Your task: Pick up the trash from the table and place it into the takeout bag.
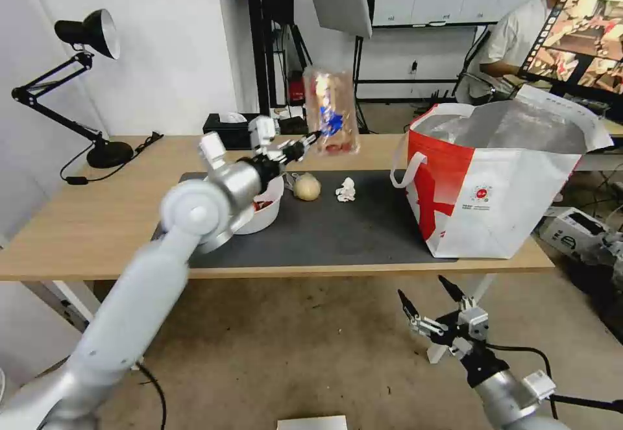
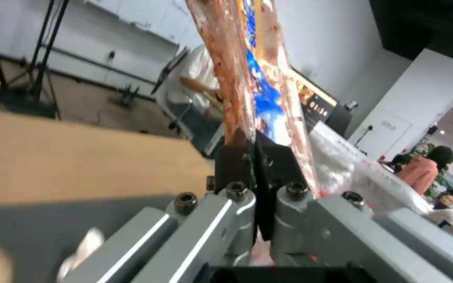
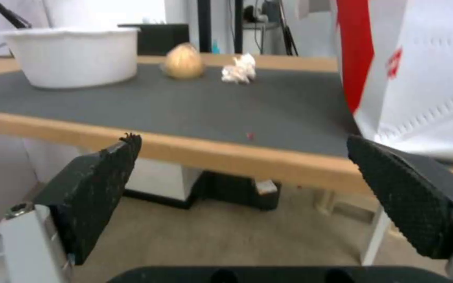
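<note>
While our left arm reaches out over the desk (image 1: 97,222), our left gripper (image 1: 310,138) is clamped on the lower edge of the clear plastic package (image 1: 332,112), which stands upright in the air above the far edge of the dark grey mat (image 1: 344,229), well clear of the surface. In our left wrist view the black fingers (image 2: 237,157) are pressed together with the package's thin plastic edge (image 2: 247,70) pinched between them; red smears and a blue patch show through the plastic.

On the mat, near its far edge, we see the white round bowl (image 1: 263,213) partly behind our left arm, then the beige ball (image 1: 307,187) just beside it, and the crumpled white tissue (image 1: 346,190) a little farther toward the bag. None of the three touches another, as far as we can tell.

At the right end of the desk stands the takeout bag (image 1: 500,190), upright and wide open, its silver lining showing and one corner resting on the mat's right edge. The package hangs between the bowl and the bag, nearer the far edge.

Our right gripper (image 1: 433,305) hangs low in front of the desk's near edge, slightly above the height of the top, with its fingers (image 3: 98,184) spread wide and nothing between them.

A black tissue box (image 1: 227,128) sits at the far edge of the desk, and a black desk lamp (image 1: 84,80) at the far left corner.
</note>
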Available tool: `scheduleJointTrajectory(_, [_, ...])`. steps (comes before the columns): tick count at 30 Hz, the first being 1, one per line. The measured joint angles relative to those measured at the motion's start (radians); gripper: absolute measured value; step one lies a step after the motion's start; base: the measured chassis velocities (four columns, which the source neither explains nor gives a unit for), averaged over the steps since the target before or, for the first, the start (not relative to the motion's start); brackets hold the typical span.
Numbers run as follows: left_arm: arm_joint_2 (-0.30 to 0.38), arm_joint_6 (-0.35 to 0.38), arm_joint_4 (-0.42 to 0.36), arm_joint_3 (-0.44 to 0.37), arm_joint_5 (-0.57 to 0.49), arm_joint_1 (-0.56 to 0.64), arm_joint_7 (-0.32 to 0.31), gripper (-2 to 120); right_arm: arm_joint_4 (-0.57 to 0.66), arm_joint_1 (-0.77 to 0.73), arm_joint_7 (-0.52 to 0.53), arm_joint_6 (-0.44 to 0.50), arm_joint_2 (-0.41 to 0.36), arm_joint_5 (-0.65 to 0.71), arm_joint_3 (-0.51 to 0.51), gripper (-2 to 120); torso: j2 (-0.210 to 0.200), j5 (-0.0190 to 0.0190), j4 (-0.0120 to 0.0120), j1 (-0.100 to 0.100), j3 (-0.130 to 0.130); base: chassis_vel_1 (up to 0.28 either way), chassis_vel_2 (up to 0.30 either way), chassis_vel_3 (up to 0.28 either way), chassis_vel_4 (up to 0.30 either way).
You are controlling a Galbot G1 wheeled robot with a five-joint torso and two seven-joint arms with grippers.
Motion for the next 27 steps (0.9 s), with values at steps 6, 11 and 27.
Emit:
scheduleJointTrajectory(6, [-0.097, -0.080, 0.131, 0.112, 0.084, -0.125, -0.001, 0, -0.018, -0.031, 0.000, 0.011, 0.021, -0.027, 0.000, 100, 0.000, 0.0001, -0.0002, 0.000, 0.000, 0.000, 0.000, 0.000, 0.000])
scheduleJointTrajectory(11, [-0.187, -0.123, 0.221, 0.172, 0.121, -0.199, 0.001, 0, -0.033, -0.050, 0.000, 0.019, 0.035, -0.054, -0.009, 100, 0.000, -0.0001, -0.0002, 0.000, 0.000, 0.000, 0.000, 0.000, 0.000])
scheduleJointTrajectory(27, [-0.394, -0.193, 0.421, 0.311, 0.474, -0.305, -0.043, 0, -0.046, -0.063, 0.006, 0.023, 0.056, -0.092, -0.033, 100, 0.000, -0.0001, 0.0001, 0.000, 0.000, 0.000, 0.000, 0.000, 0.000])
